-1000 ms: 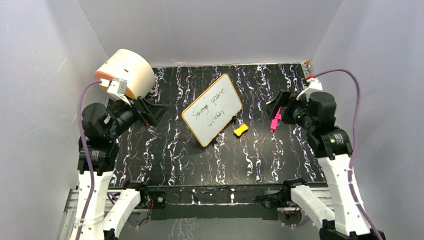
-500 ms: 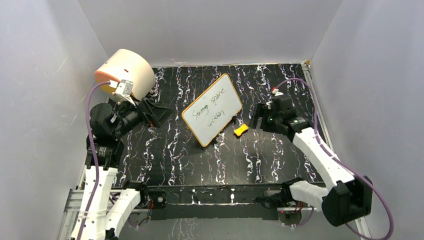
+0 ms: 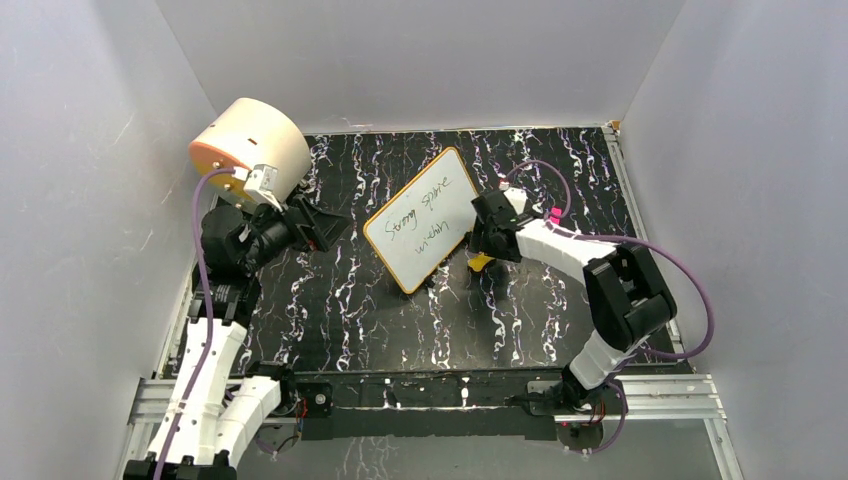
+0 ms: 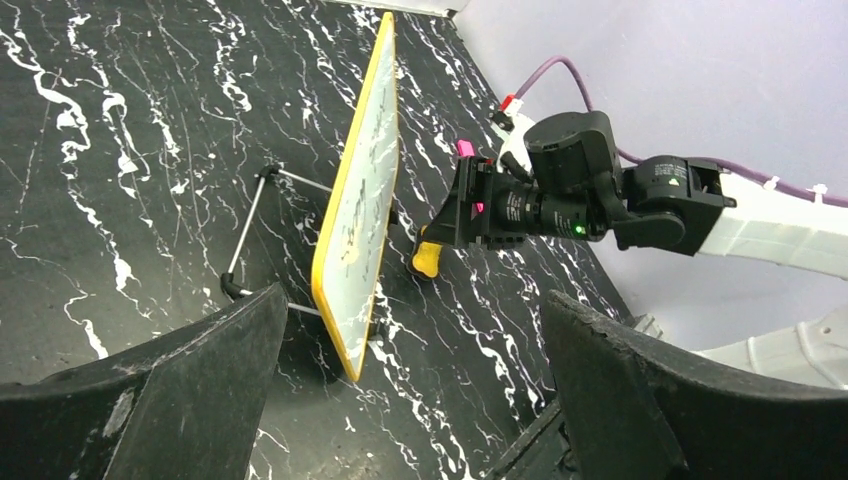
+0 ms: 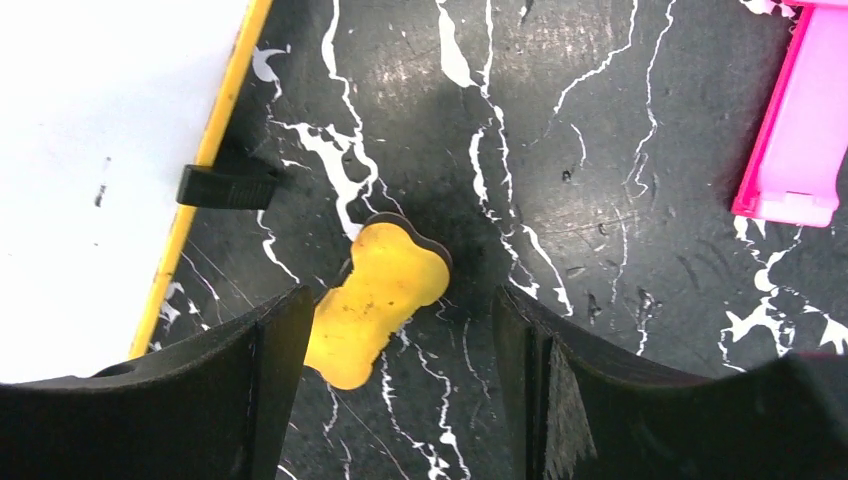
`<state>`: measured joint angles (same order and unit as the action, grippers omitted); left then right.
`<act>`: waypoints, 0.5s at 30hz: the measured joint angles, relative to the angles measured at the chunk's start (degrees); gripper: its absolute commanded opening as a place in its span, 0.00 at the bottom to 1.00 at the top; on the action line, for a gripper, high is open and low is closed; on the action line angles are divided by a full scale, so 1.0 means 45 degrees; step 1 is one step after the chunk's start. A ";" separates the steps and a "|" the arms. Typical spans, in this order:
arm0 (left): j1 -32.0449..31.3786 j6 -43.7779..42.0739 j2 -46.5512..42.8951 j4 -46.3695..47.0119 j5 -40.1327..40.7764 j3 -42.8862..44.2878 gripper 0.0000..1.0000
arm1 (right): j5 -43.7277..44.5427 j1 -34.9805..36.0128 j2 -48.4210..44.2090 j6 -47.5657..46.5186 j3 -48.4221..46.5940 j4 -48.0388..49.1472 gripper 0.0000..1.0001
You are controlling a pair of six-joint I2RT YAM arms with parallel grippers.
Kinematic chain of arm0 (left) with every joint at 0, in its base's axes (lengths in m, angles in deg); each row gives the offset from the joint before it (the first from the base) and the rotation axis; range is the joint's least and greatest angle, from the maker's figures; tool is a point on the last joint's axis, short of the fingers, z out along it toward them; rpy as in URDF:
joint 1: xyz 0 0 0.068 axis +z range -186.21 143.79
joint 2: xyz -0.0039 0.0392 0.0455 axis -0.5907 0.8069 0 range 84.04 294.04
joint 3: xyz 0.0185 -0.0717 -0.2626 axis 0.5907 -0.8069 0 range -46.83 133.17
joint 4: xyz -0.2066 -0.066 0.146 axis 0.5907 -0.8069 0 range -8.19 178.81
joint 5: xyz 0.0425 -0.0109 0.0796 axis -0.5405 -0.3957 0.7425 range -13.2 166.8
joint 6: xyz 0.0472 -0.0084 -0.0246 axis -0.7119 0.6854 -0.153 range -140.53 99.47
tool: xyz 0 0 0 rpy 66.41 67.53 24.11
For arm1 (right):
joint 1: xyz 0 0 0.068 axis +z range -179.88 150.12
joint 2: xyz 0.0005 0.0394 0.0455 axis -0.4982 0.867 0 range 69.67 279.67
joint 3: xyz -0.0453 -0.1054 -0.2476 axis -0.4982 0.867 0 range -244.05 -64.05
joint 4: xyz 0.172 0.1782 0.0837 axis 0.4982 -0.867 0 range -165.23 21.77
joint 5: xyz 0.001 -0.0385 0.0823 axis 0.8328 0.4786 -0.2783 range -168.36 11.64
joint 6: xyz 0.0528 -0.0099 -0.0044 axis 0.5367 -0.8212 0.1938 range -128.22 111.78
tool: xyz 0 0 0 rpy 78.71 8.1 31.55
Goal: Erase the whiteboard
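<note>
1. The left gripper (image 3: pixel 322 224) hung over the left side of the black marbled table (image 3: pixel 350 310), its jaws spread wide with nothing between them, facing the board.
2. The right gripper (image 5: pixel 400 300) hung low over a yellow bone-shaped eraser (image 5: pixel 375 305), jaws apart, one on each side of it. Whether the left finger (image 5: pixel 270 380) touched the eraser could not be told.
3. The eraser lay flat on the table just beside the lower right edge of the whiteboard (image 3: pixel 425 220).
4. The whiteboard stood near the middle of the table: a small white rectangle with rounded corners and a thin orange-yellow frame, turned at a slant, with two lines of dark handwriting across it.
5. A pink object (image 5: pixel 800 130) lay on the table beyond the eraser, apart from it.
6. A cream cylinder (image 3: pixel 255 145) sat in the far left corner.
7. Only the left wrist view showed the board nearly edge-on, propped tilted on a thin wire stand (image 4: pixel 250 235).
8. The right wrist view showed a small black clip (image 5: pixel 228 186) on the board's frame.
9. Only the top view showed the writing plainly and both arms together.
</note>
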<state>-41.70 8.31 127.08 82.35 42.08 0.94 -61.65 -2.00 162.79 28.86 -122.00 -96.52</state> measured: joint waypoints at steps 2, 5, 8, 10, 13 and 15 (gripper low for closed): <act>0.0000 0.0010 0.0180 0.0287 0.0170 -0.0117 0.99 | 0.0471 0.0233 0.0228 0.0389 -0.0126 0.0107 0.63; 0.0000 0.0029 0.0325 0.0500 0.0466 -0.0248 0.98 | 0.1010 0.0525 0.0223 0.0840 -0.0126 0.0223 0.63; 0.0000 0.0034 0.0325 0.0865 0.0792 -0.0379 0.98 | 0.1360 0.0578 0.0233 0.1103 -0.0126 0.0262 0.62; 0.0000 0.0078 0.0272 0.1175 0.0967 -0.0559 0.99 | 0.1433 0.0578 0.0301 0.1175 -0.0126 0.0287 0.60; 0.0000 0.0160 0.0175 0.1598 0.1127 -0.0928 0.98 | 0.1404 0.0559 0.0641 0.1224 -0.0170 0.0330 0.54; 0.0000 0.0189 0.0175 0.1749 0.1195 -0.1049 0.98 | 0.1331 0.0559 0.0889 0.1273 -0.0175 0.0355 0.54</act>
<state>-41.70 9.16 127.87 90.22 47.45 -3.78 -55.66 0.51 166.79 34.59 -122.79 -94.92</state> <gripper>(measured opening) 0.983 0.549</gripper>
